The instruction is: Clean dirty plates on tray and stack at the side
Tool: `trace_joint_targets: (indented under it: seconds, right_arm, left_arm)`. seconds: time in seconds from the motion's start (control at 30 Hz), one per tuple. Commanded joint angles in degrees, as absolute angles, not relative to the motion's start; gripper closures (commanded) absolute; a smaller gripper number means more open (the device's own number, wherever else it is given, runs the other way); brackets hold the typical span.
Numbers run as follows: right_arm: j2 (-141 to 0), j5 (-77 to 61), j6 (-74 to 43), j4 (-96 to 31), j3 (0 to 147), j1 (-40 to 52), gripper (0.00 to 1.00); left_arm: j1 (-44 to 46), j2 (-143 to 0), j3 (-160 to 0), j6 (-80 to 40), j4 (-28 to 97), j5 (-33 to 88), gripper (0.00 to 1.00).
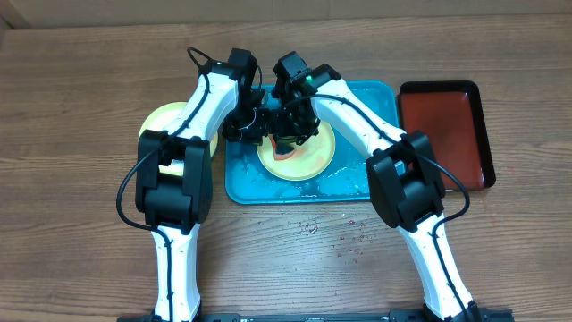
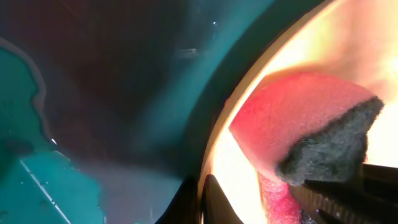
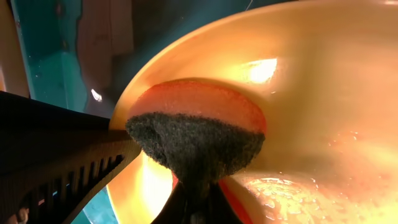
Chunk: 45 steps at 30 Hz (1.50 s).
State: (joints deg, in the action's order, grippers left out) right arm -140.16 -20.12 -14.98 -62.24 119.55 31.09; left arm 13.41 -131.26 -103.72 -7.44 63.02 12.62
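– Wood table [image 1: 80,268] from up top. What sits on it?
– The blue tray [image 1: 375,94] is in the middle, wet and foamy. One yellow plate [image 1: 320,159] lies in it, and both arms meet over that plate. The other plate [image 1: 154,121] lies on the table just left of the tray, half under the left arm. I see no third one.
– What is in the way?
– The red tray [image 1: 442,125] is off to the right, apart. Little water drops [image 1: 350,237] dot the table in front. The two arms are crowded close, so I think they could bump.
– And the left wrist view?
– The left gripper [image 2: 202,200] pinches the plate's rim, one finger on each side. Near it is the sponge [image 2: 292,118], pink with a dark scratchy part, held against the plate.
– And the right wrist view?
– The right gripper [image 3: 196,202] is squeezed on the sponge, with the scratchy part nearest the camera.
– How will the plate feel?
– Hard and light, I think, but slippery, because it shines with water. The rim is the place to grab, since the middle is too flat. The sponge looks soft and squishy. A wet plate may slip when it goes over the tray's wall to the other plate.
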Motion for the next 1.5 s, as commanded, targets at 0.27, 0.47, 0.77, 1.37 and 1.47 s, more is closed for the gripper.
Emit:
trace_joint_targets:
  seconds: [0.27, 0.47, 0.77, 1.37, 1.47]
  right_arm:
    - [-140.7, -10.31, -15.16, -67.35, 119.98, 22.35, 0.96]
    - [-140.7, -9.98, -15.16, -73.97, 119.98, 18.39, 0.96]
    - [-140.7, -12.03, -14.94, -80.47, 119.96, 23.07, 0.96]
    - [-140.7, -10.39, -30.37, -64.31, 119.96, 30.46, 0.96]
    - [-140.7, -4.99, -32.21, -62.17, 119.96, 28.08, 0.96]
  left_arm:
    - [13.78, -132.0, -103.11, -6.2, 63.42, 11.68, 0.96]
    - [13.78, -132.0, -103.11, -6.2, 63.35, 11.66, 0.96]
    - [13.78, -132.0, -103.11, -6.39, 63.18, 12.69, 0.96]
    - [13.78, -132.0, -103.11, -6.39, 63.16, 13.65, 0.96]
    - [13.78, -132.0, -103.11, -6.39, 63.09, 13.65, 0.96]
